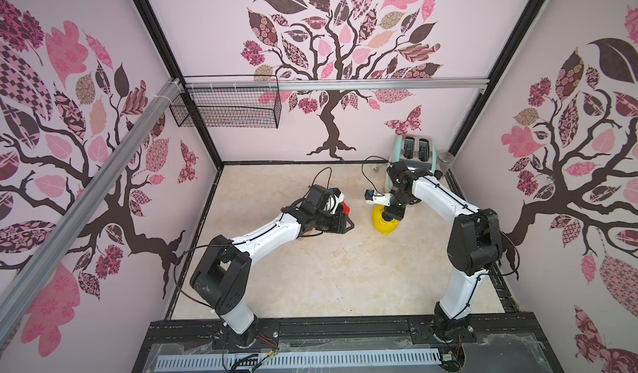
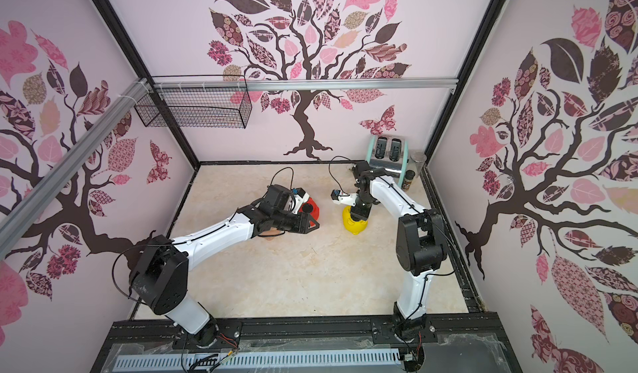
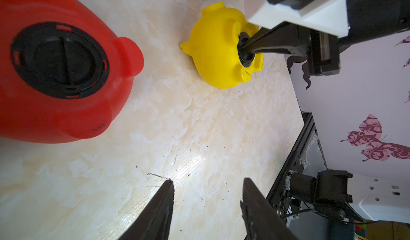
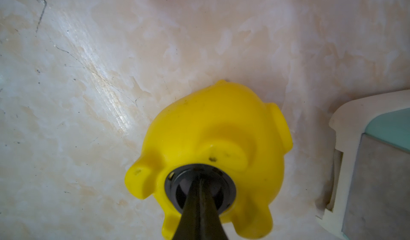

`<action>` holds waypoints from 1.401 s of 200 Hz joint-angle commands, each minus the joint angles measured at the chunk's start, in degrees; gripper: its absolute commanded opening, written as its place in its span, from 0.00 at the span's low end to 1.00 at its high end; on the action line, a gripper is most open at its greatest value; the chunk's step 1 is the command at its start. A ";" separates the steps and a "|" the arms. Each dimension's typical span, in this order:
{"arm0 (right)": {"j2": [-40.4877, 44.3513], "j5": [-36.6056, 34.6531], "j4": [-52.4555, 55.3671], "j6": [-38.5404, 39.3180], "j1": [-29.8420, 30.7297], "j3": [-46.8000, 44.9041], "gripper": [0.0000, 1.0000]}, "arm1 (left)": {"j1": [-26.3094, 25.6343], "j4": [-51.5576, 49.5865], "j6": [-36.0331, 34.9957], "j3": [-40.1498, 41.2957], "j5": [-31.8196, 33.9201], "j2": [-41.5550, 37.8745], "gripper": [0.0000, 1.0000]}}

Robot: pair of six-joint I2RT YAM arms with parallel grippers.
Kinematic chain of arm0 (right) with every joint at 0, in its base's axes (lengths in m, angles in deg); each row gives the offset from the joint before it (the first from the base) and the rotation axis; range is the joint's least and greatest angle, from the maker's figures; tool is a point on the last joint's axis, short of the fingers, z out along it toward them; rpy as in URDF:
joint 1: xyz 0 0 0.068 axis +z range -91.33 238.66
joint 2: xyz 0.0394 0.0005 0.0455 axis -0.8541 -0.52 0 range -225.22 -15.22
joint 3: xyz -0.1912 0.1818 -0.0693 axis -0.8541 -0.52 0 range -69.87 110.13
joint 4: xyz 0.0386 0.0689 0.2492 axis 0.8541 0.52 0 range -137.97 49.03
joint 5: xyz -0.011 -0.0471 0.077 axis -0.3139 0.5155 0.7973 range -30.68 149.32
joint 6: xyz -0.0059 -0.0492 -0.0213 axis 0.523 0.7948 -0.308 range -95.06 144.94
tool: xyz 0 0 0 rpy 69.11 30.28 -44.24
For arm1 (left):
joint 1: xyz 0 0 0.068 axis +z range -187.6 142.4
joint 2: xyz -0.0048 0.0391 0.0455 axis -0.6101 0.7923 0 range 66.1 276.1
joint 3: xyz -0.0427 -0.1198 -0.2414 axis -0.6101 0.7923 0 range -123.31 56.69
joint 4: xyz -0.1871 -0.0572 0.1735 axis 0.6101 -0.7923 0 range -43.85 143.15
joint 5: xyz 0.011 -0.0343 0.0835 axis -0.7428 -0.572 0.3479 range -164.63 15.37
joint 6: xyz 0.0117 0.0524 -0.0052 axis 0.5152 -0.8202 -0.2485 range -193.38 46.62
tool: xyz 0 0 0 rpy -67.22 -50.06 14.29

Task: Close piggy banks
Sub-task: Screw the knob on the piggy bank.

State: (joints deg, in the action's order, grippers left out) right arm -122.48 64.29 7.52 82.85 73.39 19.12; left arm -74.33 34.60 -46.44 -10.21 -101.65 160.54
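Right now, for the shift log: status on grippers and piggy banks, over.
Left gripper open, empty. Right gripper shut, tips in black round plug of yellow plastic piggy bank. Red plastic piggy bank plugged, belly up. Nothing in the way.

Three piggy banks were on the one table (image 1: 310, 278): one red piggy bank (image 3: 66, 121), one yellow piggy bank (image 3: 213, 50) and one peach-pink piggy bank (image 2: 272, 232), the last mostly hidden. Two black plugs showed, the red pig's plug (image 3: 60, 60) and the yellow pig's plug (image 4: 180, 193). There were two hands, the left hand (image 3: 208, 183) and the right hand (image 4: 199, 181). Farther back were one toaster (image 1: 412, 147) with two slots, one wire basket (image 1: 224, 109), one clear jar (image 2: 417, 160) and one small bottle (image 2: 409, 180).
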 commanded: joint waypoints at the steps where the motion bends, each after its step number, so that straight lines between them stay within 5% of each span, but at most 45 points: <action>1: 0.01 -3.32 -0.90 3.97 0.09 -2.29 0.00 | 0.21 -0.08 -1.09 0.10 0.64 -0.23 0.52; 121: 0.73 -3.64 -6.88 9.97 0.13 -5.89 0.00 | 0.20 -0.53 -1.54 -0.34 0.58 0.96 0.52; 280: 1.09 2.87 -12.13 -9.11 -0.22 -13.22 0.00 | -1.49 1.42 0.17 -1.59 -1.80 2.40 0.52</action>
State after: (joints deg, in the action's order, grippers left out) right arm -117.54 64.46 -4.48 78.78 73.15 9.77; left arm -74.94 34.67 -46.37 -10.27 -102.81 161.63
